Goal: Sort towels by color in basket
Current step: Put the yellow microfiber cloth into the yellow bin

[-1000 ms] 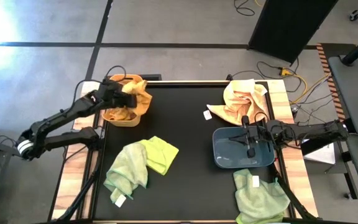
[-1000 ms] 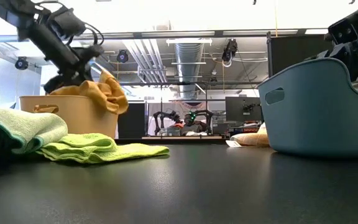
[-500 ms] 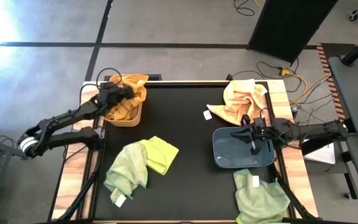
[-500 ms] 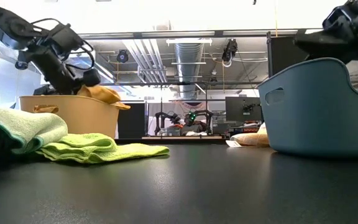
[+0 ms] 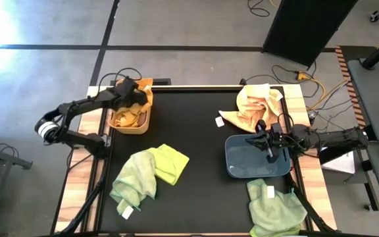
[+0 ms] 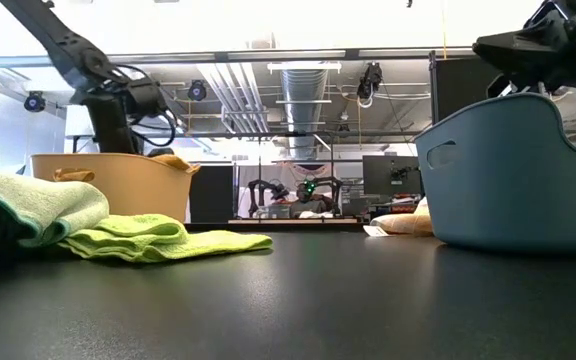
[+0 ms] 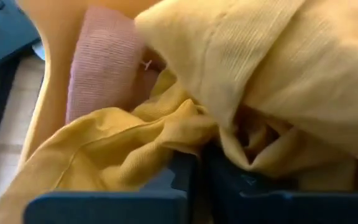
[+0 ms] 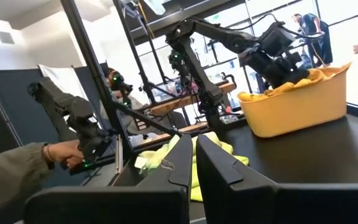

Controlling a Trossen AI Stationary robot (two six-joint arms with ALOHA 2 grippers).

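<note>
Your left claw (image 5: 131, 92) sits low in the yellow basket (image 5: 120, 124) at the far left of the table (image 5: 202, 151), fingers close together and buried in the mustard towel (image 7: 241, 81); you cannot tell whether they pinch the cloth. A pink towel (image 7: 101, 68) lies against the basket wall beside it. Your right claw (image 5: 269, 149) is closed and empty, hovering over the blue basket (image 5: 242, 168) at the right. Two green towels (image 5: 151, 170) lie near left, another green towel (image 5: 275, 209) near right, and a peach towel (image 5: 254, 105) lies far right.
</note>
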